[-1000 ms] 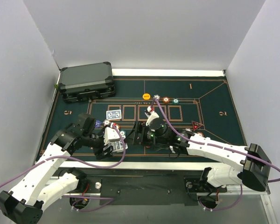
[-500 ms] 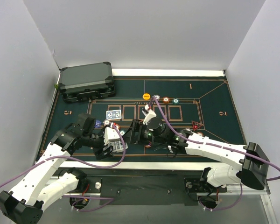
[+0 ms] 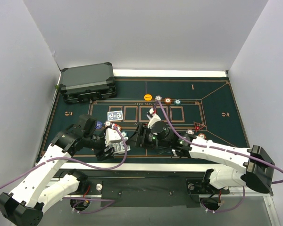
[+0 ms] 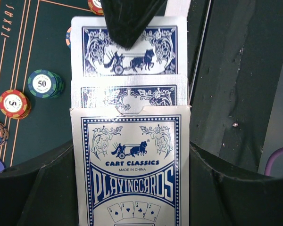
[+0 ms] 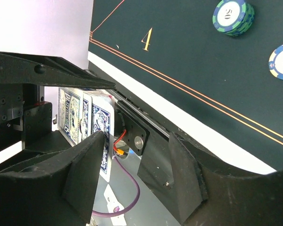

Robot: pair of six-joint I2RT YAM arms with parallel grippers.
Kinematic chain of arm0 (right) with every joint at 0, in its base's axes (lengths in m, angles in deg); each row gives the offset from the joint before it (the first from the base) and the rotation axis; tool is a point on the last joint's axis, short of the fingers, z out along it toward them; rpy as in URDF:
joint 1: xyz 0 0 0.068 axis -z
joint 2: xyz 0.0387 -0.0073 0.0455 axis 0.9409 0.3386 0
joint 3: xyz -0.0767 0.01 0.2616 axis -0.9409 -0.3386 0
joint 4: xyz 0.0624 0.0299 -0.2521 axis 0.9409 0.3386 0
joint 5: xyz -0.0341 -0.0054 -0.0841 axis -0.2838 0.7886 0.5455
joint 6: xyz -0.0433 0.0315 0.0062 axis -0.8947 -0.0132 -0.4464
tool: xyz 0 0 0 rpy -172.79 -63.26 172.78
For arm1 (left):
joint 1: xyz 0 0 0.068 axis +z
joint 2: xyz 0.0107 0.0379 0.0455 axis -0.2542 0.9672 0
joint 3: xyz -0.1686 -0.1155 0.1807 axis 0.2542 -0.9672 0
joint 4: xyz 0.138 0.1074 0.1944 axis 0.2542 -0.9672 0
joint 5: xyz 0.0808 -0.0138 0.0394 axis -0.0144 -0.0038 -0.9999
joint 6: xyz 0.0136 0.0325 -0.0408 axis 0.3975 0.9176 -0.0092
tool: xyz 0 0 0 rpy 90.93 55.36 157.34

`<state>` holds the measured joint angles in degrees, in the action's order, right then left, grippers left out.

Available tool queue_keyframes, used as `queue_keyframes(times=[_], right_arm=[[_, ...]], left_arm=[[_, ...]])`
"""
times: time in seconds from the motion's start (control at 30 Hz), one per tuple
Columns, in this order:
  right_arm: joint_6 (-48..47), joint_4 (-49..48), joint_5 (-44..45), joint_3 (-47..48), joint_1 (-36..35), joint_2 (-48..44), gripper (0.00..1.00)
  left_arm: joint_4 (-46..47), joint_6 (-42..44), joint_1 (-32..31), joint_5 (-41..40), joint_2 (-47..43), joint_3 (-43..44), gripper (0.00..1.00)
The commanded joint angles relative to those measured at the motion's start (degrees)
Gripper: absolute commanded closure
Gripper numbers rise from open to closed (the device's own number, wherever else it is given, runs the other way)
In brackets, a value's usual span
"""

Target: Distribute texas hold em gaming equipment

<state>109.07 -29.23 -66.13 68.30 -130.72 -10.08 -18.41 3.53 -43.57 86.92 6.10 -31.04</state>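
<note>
A blue-and-white card box (image 4: 130, 188), printed with a chariot and the words "Cart Classics Playing Cards", is gripped tightly between the fingers of the left hand (image 4: 131, 165). It is held above the near edge of the dark green felt mat (image 3: 212, 108) that covers the tabletop. The flap is open, and playing cards (image 4: 129, 96) with ornate blue backs and white borders stand partway out of the box. A dark wedge-shaped tip (image 4: 127, 21) is seen over the far end of the top card (image 4: 132, 54); whether it touches cannot be told.

The right hand (image 5: 136, 141) is held just beside the box, jaws apart, with nothing between them.

A teal chip marked 50 (image 4: 45, 84) and a red chip marked 5 (image 4: 13, 103) are seen on the mat beside the box. One face-down card (image 3: 114, 115) is laid further in. An orange chip (image 3: 148, 97) is set beyond it.
</note>
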Motion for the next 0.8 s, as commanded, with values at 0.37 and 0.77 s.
queue_keyframes(times=[0.37,0.77], right_arm=[[-0.5,3.2,1.9,-2.0,3.1,-8.1,0.57],[0.0,-0.1,2.0,2.7,-0.4,-3.1,0.31]], left_arm=[[3.6,-0.8,-0.3,2.6,-1.0,2.7,1.0],[3.5,-0.7,-0.3,2.5,-1.0,2.2,1.0]])
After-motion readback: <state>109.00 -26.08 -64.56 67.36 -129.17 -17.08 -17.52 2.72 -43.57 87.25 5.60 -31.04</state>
